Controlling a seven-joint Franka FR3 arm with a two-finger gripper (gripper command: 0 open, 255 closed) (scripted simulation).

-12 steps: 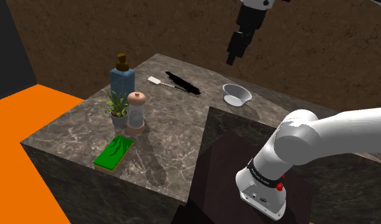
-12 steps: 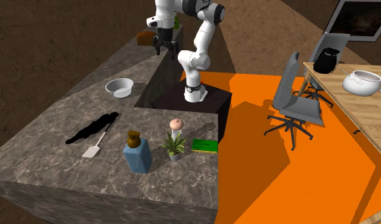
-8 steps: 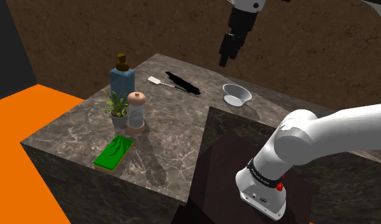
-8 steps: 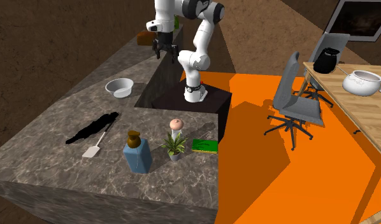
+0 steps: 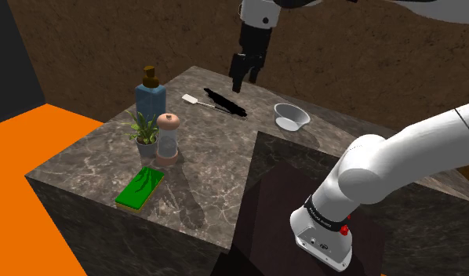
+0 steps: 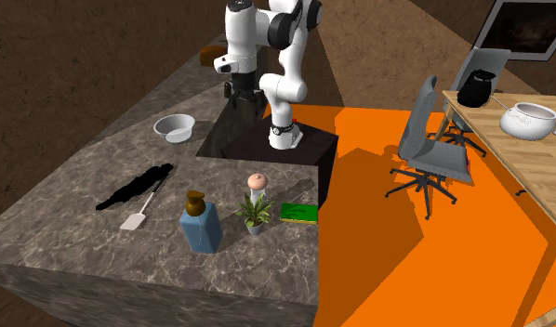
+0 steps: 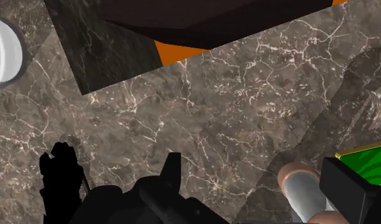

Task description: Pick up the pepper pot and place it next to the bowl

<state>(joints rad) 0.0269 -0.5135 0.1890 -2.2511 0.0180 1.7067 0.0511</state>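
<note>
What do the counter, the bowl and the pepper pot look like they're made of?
The counter looks like dark marble or similar stone: pale veins, fairly matte. The bowl is smooth, plain greyish white; ceramic or metal, can't tell. The pepper pot has a pinkish-tan cap and base, perhaps wood, and a smooth grey body, maybe glass or metal.

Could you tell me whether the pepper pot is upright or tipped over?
Upright: the pepper pot stands on its base on the counter, cap uppermost, beside the plant.
</note>
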